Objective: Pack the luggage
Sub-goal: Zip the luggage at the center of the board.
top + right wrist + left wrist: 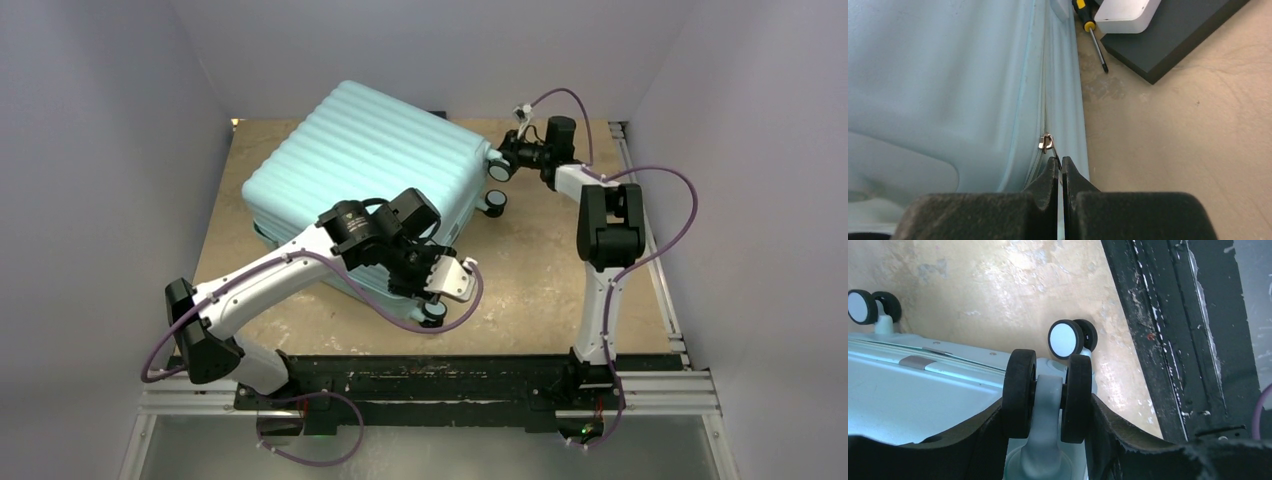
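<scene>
The luggage (370, 170) lies flat on the worktop (540, 280), lid down, between my two arms. My left end effector (1047, 407) is clamped around a corner wheel (1019, 390), which I judge braces the luggage against sliding. My right end effector (1062, 172), clenched, pinches the zip pull (1047, 142) just ahead of its tips, presumably to draw it along; closing or opening, I cannot tell

The luggage (370, 150) is pale mint with horizontal ribs, its wheels (1065, 339) black with white hubs, its zip pull (1047, 143) silver, the table (540, 290) mottled tan, the screwdriver (1090, 27) yellow and black, the box (1125, 12) white, the slab (1173, 40) dark grey.
</scene>
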`<act>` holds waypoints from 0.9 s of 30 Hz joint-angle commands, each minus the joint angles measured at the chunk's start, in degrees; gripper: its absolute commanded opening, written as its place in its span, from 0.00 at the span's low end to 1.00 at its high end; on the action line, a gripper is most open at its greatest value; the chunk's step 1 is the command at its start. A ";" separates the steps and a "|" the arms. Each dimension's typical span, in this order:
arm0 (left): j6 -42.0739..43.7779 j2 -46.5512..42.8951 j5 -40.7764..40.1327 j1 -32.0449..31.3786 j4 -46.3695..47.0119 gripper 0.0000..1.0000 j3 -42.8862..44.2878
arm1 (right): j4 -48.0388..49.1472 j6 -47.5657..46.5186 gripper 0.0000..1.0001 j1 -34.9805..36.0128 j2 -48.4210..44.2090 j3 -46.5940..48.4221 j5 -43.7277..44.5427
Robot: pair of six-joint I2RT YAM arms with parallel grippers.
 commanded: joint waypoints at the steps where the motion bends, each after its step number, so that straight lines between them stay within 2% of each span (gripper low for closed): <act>1: -5.86 -8.46 1.11 0.75 -7.23 0.35 0.69 | 3.84 -4.85 0.00 0.37 -3.85 -4.01 8.19; 2: -6.52 -9.49 0.33 1.38 -6.65 0.53 1.55 | 4.51 -5.63 0.00 0.37 -5.27 -5.97 7.53; 5: -8.69 -12.86 -1.59 4.81 -4.19 0.85 6.73 | 7.25 -6.68 0.00 0.45 -9.19 -11.86 4.92; 7: -12.03 -15.42 -2.74 8.00 -0.49 0.92 9.85 | 9.69 -6.45 0.00 0.79 -11.28 -15.36 2.54; 9: -14.87 -18.25 -4.85 11.40 3.92 0.95 11.60 | 9.12 -8.91 0.00 2.05 -13.38 -17.74 0.48; 12: -19.53 -21.40 -13.36 15.62 11.61 0.97 11.53 | 6.07 -14.37 0.00 4.92 -16.00 -19.91 -2.16; 13: -21.01 -22.18 -18.30 16.90 14.71 0.97 10.64 | 4.85 -16.03 0.00 5.91 -16.87 -20.56 -2.96; 16: -23.46 -23.19 -39.67 20.16 24.67 0.99 6.71 | -0.93 -23.54 0.00 10.13 -19.11 -21.98 -4.61; 18: -22.72 -23.37 -48.09 21.55 30.27 0.99 3.67 | -4.89 -28.03 0.00 12.76 -20.80 -22.98 -6.22; 22: -23.10 -21.68 -49.76 23.20 31.91 0.99 2.08 | -10.69 -34.68 0.00 18.04 -24.63 -26.50 -8.70; 27: -23.31 -18.22 -41.01 23.51 28.64 0.98 4.02 | -13.75 -38.26 0.00 22.77 -27.12 -30.41 -9.21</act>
